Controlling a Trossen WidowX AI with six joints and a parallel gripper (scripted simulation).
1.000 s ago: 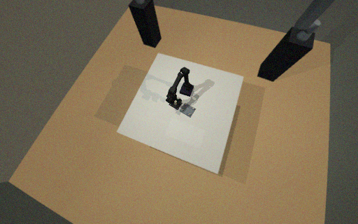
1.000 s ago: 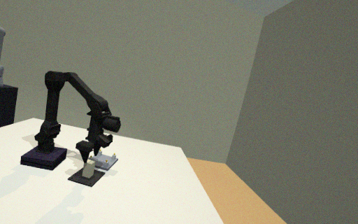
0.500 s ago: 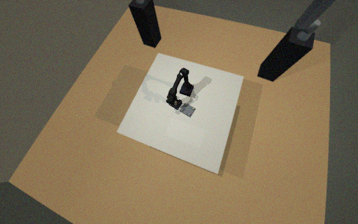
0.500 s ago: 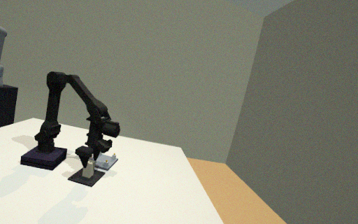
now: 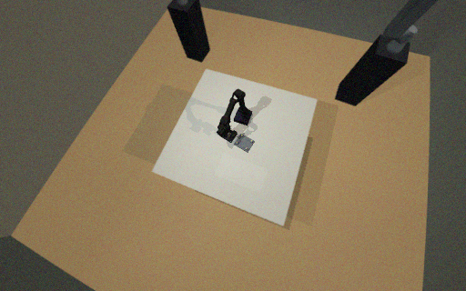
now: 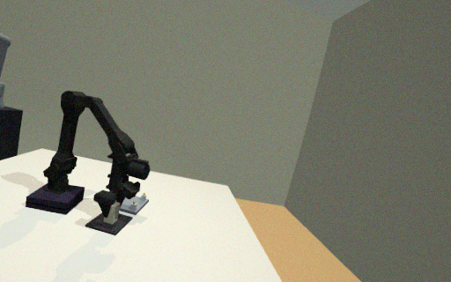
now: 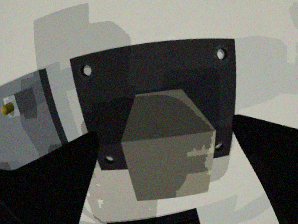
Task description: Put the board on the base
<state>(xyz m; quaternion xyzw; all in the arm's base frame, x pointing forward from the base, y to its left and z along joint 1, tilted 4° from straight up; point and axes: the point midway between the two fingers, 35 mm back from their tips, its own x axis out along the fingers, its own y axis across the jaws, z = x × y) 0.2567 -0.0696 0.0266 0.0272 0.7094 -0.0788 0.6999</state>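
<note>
- With gripper [image 5: 227, 131] [image 6: 111, 209] [image 7: 166, 131] spread about as wide as it goes, nothing held; fingers to either side of the handle [image 6: 113, 213] [image 7: 167, 165], with a visible gap at each.
- Step in hand, by the look of it: lining up to grasp. Board [image 5: 232, 138] [image 6: 115, 228] [image 7: 110, 110] flat on the white top [image 5: 255, 182] [image 6: 198, 238] [image 7: 260, 20], handle up, just beside the base [image 5: 245, 143] [image 6: 137, 207] [image 7: 37, 120], off the pins [image 6: 134, 203] [image 7: 7, 108].
- Next: settle low enough for a firm bite, centre on the handle, close — then lift clear of pin height before going sideways.
- On the base side, little room between board edge and base; too low or early a shift could catch a post.
- Away from the base, more room around the board; white top's outer edges well apart from both.
- Later: match corner holes to pins, lower level — no tilt — release, back straight up.
</note>
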